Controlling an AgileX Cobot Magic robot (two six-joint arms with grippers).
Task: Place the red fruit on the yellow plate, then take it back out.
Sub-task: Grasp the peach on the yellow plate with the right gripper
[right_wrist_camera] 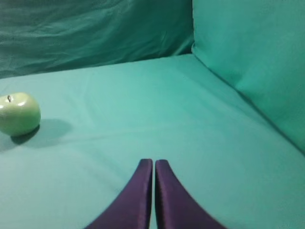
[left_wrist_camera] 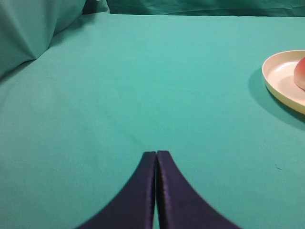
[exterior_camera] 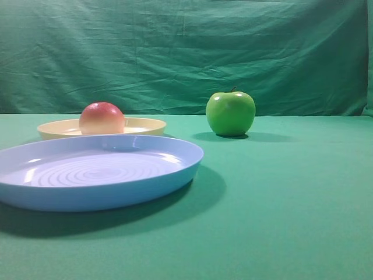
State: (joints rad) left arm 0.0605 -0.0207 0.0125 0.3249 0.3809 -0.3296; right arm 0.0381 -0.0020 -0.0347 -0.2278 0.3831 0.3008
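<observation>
Locate the red fruit (exterior_camera: 102,118) on the yellow plate (exterior_camera: 145,125), at the far left of the green cloth surface (exterior_camera: 291,198). In the left wrist view you see only an edge of this fruit at the right border, resting inside the plate's rim; it lies far and to the right of the left gripper (left_wrist_camera: 156,153), well apart from it. Check that gripper: its two dark fingers are pressed together, holding nothing, above bare cloth. The right gripper (right_wrist_camera: 153,162) is likewise fully closed and empty; the green apple (right_wrist_camera: 18,113) stands far to its left, well apart. A blue plate (exterior_camera: 116,192) sits nearer than the yellow plate, just in front of it
</observation>
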